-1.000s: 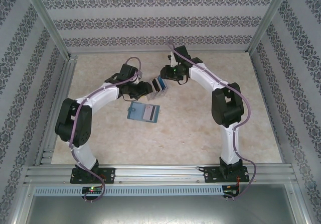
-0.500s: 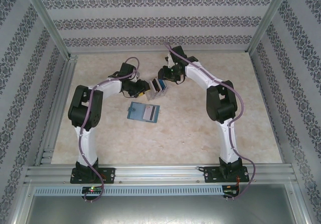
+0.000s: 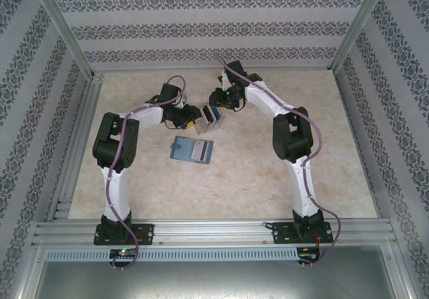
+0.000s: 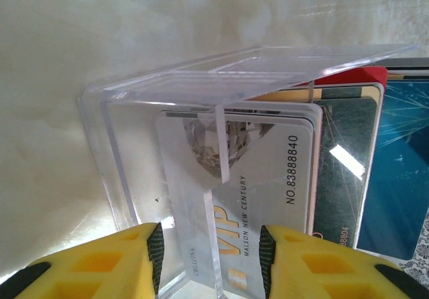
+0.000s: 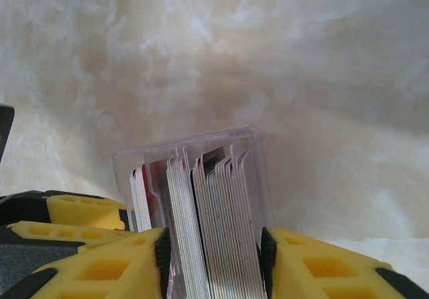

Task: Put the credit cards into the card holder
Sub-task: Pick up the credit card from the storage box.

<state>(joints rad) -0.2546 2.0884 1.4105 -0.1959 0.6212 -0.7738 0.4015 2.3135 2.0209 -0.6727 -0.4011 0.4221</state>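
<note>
The left claw (image 4: 211, 262) is part open at the clear plastic box (image 4: 127, 145), likely to steady it, while the right claw (image 5: 211, 259) is part open around the thin, mixed-colour plastic credit cards (image 5: 214, 198) standing inside. The flat teal card holder (image 3: 181, 149) lies near both claws, on their base side.

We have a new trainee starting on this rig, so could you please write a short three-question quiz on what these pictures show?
1. True or false: the card holder lies on the table, outside the clear box.
2. Multiple choice: what stands between the fingers of the right gripper? A) a stack of credit cards; B) the card holder; C) a pen.
3. Fill in: the whitish card just beyond the left gripper bears the large word ____.

Key: 1 true; 2 A; 3 VIP.
</note>
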